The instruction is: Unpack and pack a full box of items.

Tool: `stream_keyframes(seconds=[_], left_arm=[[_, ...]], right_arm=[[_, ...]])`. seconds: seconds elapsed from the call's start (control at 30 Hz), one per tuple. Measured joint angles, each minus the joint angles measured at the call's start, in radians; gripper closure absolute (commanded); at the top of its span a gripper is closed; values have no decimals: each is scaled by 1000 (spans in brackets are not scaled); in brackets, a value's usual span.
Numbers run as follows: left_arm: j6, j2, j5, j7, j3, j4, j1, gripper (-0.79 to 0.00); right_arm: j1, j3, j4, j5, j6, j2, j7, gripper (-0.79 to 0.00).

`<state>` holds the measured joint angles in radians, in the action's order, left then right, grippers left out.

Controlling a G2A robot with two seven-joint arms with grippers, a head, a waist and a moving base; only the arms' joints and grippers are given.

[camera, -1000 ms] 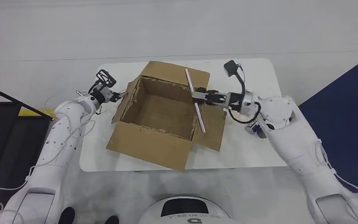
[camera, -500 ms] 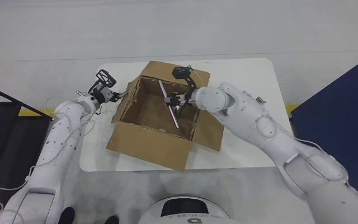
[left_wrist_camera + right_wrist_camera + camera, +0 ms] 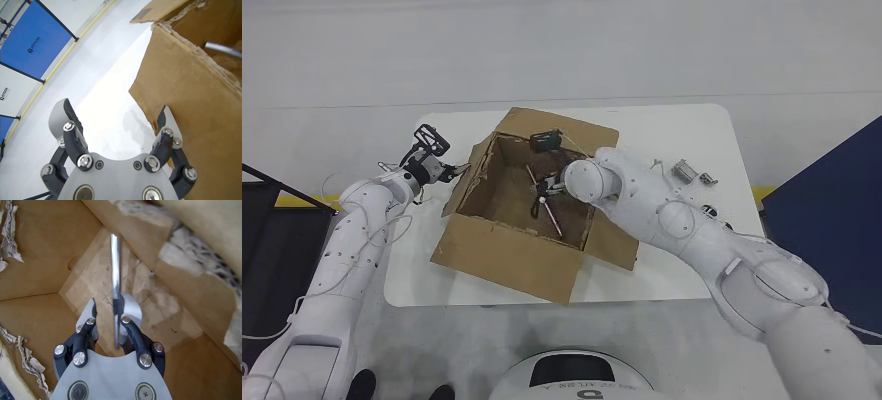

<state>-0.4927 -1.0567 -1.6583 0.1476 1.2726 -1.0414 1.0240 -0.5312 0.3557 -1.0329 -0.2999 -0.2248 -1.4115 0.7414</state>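
Note:
An open cardboard box [image 3: 504, 262] stands mid-table. My right gripper [image 3: 111, 307] reaches down inside it, just above the box floor [image 3: 160, 306]. It is open: a thin metal rod [image 3: 115, 268] stands between the fingers, resting against one pad [image 3: 130, 306], with a clear gap to the other. From above, the rod [image 3: 552, 218] slants across the box interior under the right gripper [image 3: 542, 190]. My left gripper [image 3: 115, 115] is open and holds nothing, at the box's left outer wall [image 3: 189, 106], with one fingertip [image 3: 162, 115] at the cardboard edge. It sits by the left flap [image 3: 447, 170].
Small metal parts [image 3: 692, 173] lie on the white table [image 3: 672, 270] right of the box, with dark pieces [image 3: 710, 214] nearer the right arm. Torn flap edges [image 3: 11, 245] ring the box opening. Blue barrier panels [image 3: 32, 47] stand on the floor beyond.
The right arm swung from the box's right side into the box, carrying the rod down towards the floor. Its fingers now stand apart around the rod. The left arm kept still.

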Motion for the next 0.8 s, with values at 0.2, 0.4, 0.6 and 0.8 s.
stream_keyframes(seconds=[0.2,0.4,0.6,0.8], left_arm=[[0,0,0,0,0,0,0,-785],[0,0,0,0,0,0,0,-785],[0,0,0,0,0,0,0,-785],[0,0,0,0,0,0,0,-785]], right_arm=[[-32,77,-119,-46,31,42,-8,-785],[-230,320,-410,-137,75,181,-62,-785],[-601,671,-767,-239,108,313,-77,-785],[-683,745,-822,-224,130,325,-83,-785]])
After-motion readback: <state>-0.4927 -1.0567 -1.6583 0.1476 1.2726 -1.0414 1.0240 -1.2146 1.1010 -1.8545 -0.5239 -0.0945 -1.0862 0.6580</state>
